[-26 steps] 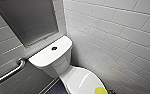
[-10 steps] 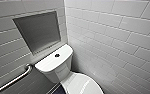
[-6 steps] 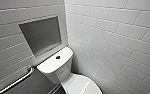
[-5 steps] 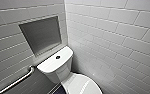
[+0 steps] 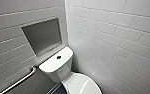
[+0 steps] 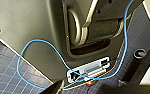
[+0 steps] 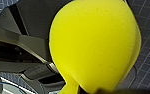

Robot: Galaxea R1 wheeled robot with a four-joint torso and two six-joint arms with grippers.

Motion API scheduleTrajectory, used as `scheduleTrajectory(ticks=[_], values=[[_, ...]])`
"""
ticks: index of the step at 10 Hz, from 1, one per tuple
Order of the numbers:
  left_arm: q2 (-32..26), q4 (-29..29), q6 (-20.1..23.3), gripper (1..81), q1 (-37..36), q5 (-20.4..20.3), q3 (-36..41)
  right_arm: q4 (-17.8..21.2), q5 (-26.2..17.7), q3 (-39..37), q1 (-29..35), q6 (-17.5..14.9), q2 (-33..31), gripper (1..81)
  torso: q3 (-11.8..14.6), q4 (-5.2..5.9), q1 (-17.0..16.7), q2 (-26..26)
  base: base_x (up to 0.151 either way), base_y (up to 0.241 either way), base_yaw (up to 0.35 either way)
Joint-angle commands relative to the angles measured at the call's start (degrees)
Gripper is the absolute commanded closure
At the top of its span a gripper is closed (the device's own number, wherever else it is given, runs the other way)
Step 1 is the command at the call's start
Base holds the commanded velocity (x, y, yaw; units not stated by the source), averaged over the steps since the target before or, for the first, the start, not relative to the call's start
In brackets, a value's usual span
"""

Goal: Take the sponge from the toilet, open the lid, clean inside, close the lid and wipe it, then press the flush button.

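The white toilet [image 5: 56, 65] stands in the corner in the head view, its tank top carrying the small dark flush button [image 5: 58, 57]. Below the tank, the white oval lid [image 5: 82, 85] lies shut over the bowl. The bright yellow sponge [image 7: 96, 45] looms large in the right wrist view, squeezed to a narrow waist where my right gripper [image 7: 77, 88] is shut on it. In the left wrist view my left gripper [image 6: 87, 90] is open with nothing in it, over the dark tiled floor beside my own base.
White tiled walls meet right behind the toilet. A square grey niche [image 5: 43, 37] is set in the left wall, with a metal grab bar [image 5: 18, 81] below it. A blue cable [image 6: 41, 50] loops across my base above the dark blue floor tiles [image 6: 6, 72].
The head camera has shifted, so the toilet sits lower and slightly further right in the picture and the niche shows more fully. The yellow sponge has moved out of the head view.
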Motion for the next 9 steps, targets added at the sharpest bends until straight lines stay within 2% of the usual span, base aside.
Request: scheduleTrajectory(ticks=[1,2,4,5,6,7,9], values=[[1.44,0.28,0.77,1.0,0.87,4.55,-2.29,-2.49,-3.21,-4.38,-1.4,-0.39,3.18,81.1,-0.18,0.0,-3.58,5.56,0.0,0.0,0.0],[1.35,0.19,0.77,1.0,0.95,4.55,-2.47,-3.72,-3.21,-4.64,-1.31,-0.48,3.45,81.1,1.48,0.0,-4.65,7.31,0.0,0.0,0.0],[1.44,0.1,0.77,1.0,0.87,4.55,-3.08,-5.48,-3.21,-5.17,-1.49,-0.48,3.63,81.1,2.51,0.0,-6.62,10.41,0.0,0.0,0.0],[1.61,0.19,0.77,1.0,0.87,4.55,-3.08,-5.66,-3.21,-5.17,-1.67,-0.48,3.8,81.1,4.89,0.0,-7.91,12.4,0.0,0.0,0.0],[1.62,0.19,0.77,1.0,0.87,4.54,-3.08,-5.83,-3.21,-5.43,-1.67,-0.48,4.06,81.1,8.52,0.0,-9.28,14.54,0.0,0.0,0.0],[1.61,0.19,0.77,1.0,0.87,4.55,-3.17,-5.83,-3.21,-5.79,-1.67,-0.48,4.33,81.1,9.11,0.0,-10.36,16.29,0.0,0.0,0.0],[1.79,0.1,0.77,1.0,0.87,4.55,-4.22,-5.75,-3.21,-6.75,-1.58,-0.48,5.29,81.1,12.37,0.0,-12.58,19.76,0.0,0.0,0.0]])
